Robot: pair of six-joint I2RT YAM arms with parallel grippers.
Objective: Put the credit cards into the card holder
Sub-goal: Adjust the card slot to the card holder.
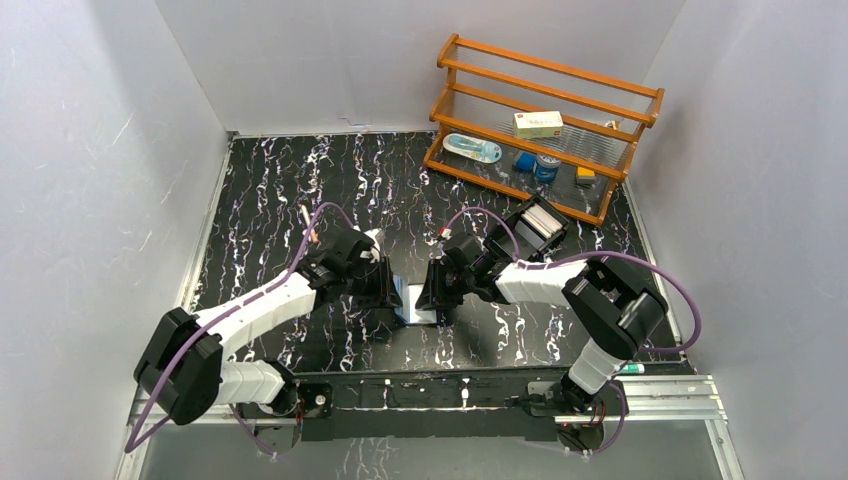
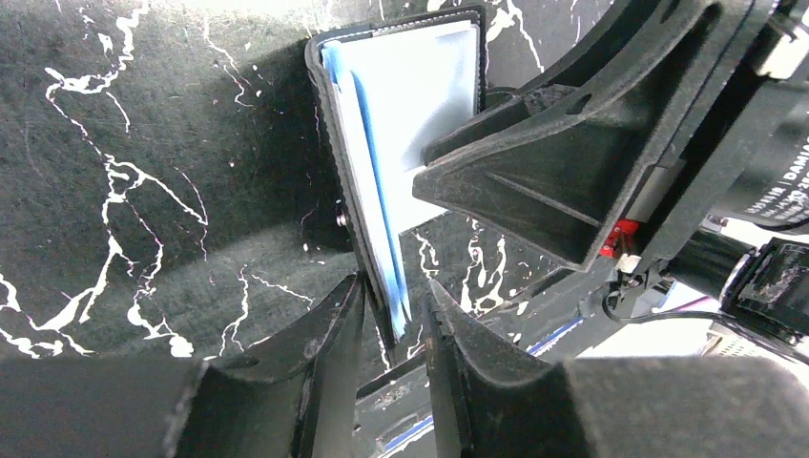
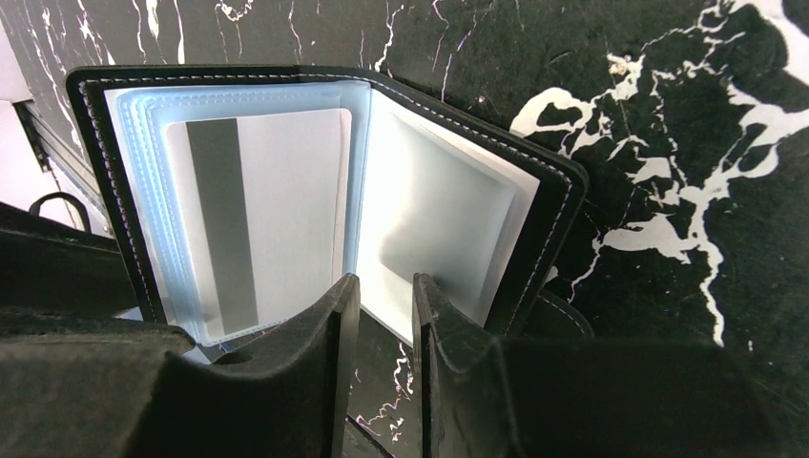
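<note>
The card holder (image 3: 563, 200) stands open like a book on the black marbled table (image 1: 270, 200), right between my two claws. My right claw (image 3: 383, 281) sits at the holder's lower edge by the fold. Its jaws are drawn close together and nip a leaf of the clear pockets there. In my right wrist view, a white credit card (image 3: 286, 210) with a grey stripe sits inside the pocket just left of the fold.

My left claw (image 2: 394, 286) is at the holder's opposite side with its jaws parted. The bluish edges of the pocket leaves lie between them, unpinched as far as I can see.

Beyond the holder, toward my right arm's side, a black open box (image 1: 537, 225) has something white in it. Farther back still, a wooden rack (image 1: 550, 66) holds a few small items.
</note>
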